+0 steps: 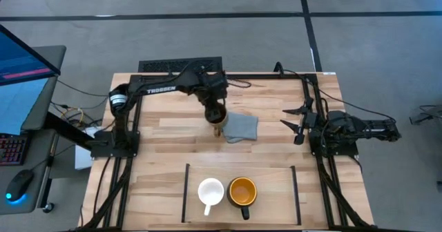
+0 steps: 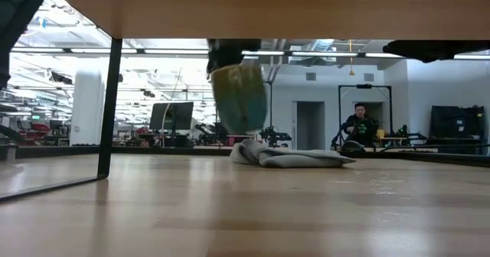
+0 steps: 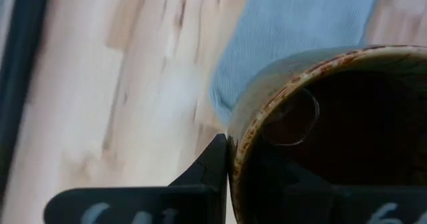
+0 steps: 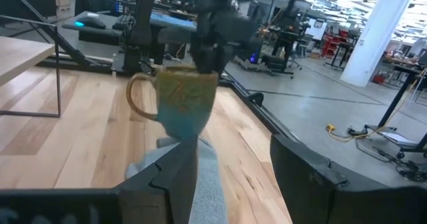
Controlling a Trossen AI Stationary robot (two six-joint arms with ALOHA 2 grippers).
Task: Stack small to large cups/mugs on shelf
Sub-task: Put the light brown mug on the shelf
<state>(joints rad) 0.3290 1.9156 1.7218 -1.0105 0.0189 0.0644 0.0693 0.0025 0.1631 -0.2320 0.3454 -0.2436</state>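
Observation:
My left gripper (image 1: 215, 112) is shut on the brownish-gold mug (image 4: 181, 99), which has a dark inside. It holds the mug above the table's middle, beside the grey cloth (image 1: 241, 127). The small white mug (image 1: 210, 191) and the dark mug with an orange inside (image 1: 242, 190) stand side by side on the light wooden shelf (image 1: 276, 197) between two thin black bars. My right gripper (image 1: 297, 125) is open and empty at the table's right side. My left gripper pinches the mug's wall at the rim (image 3: 248, 127), one finger (image 3: 215, 163) outside and the other inside the dark hollow. The fingers come from above, pointing down. The mug hangs below them about upright, lifted clear of the table and cloth (image 2: 239, 96).
The grey cloth (image 2: 291, 157) lies crumpled on the table just under and right of the held mug. The shelf's black upright bars (image 1: 186, 190) (image 1: 295, 189) stand near the front edge. A black metal frame (image 1: 307, 87) runs along the table's sides. A person sits in the room behind.

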